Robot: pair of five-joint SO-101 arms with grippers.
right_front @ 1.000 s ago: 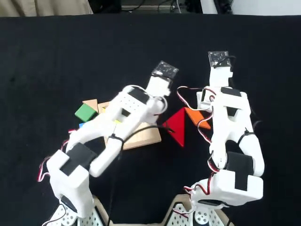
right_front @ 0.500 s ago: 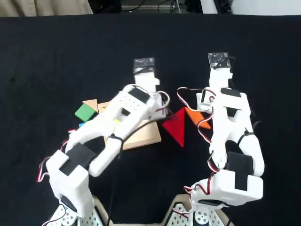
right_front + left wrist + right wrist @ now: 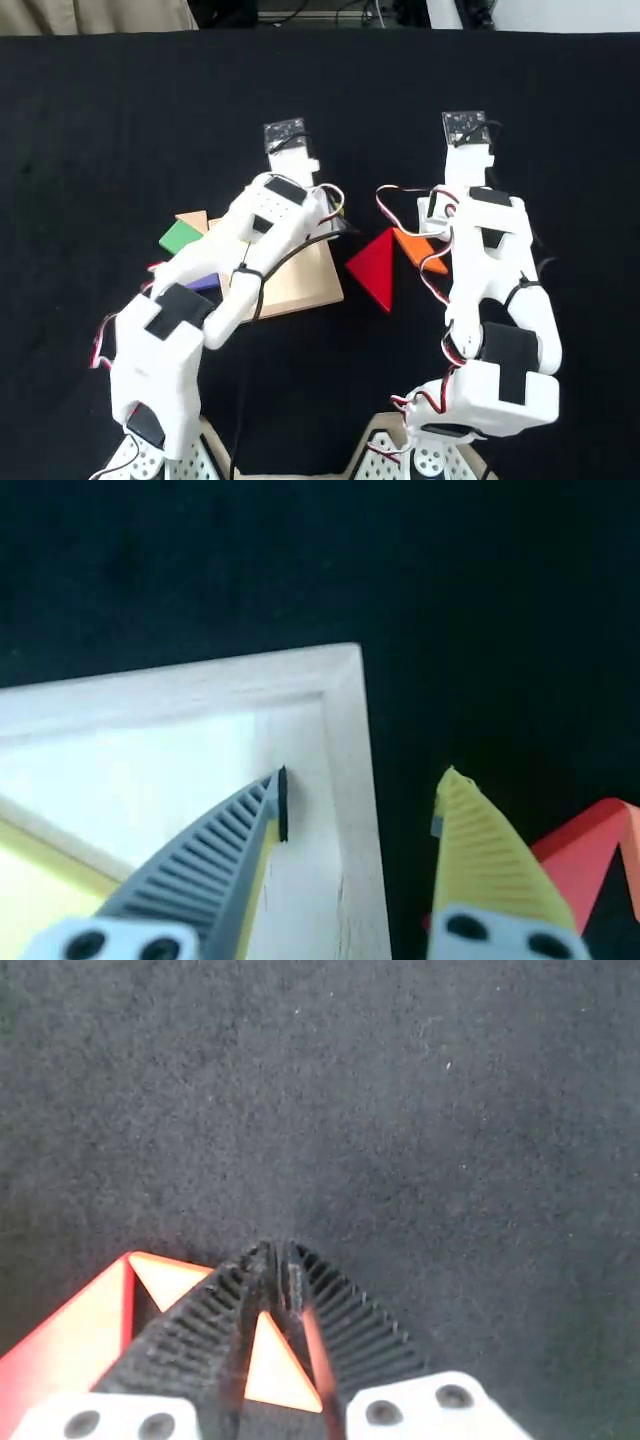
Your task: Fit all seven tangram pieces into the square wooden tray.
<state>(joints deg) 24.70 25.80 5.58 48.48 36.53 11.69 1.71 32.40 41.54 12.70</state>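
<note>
The left gripper [image 3: 365, 780] is spread open astride a corner of the square wooden tray [image 3: 345, 720]. The right gripper [image 3: 275, 1250] is clenched above the orange parallelogram [image 3: 415, 248], which touches the red triangle [image 3: 375, 265] near the tray.

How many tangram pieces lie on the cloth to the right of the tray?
2: a red triangle beside the tray, and an orange piece next to it, partly under the right arm. The arm may hide more.
</note>
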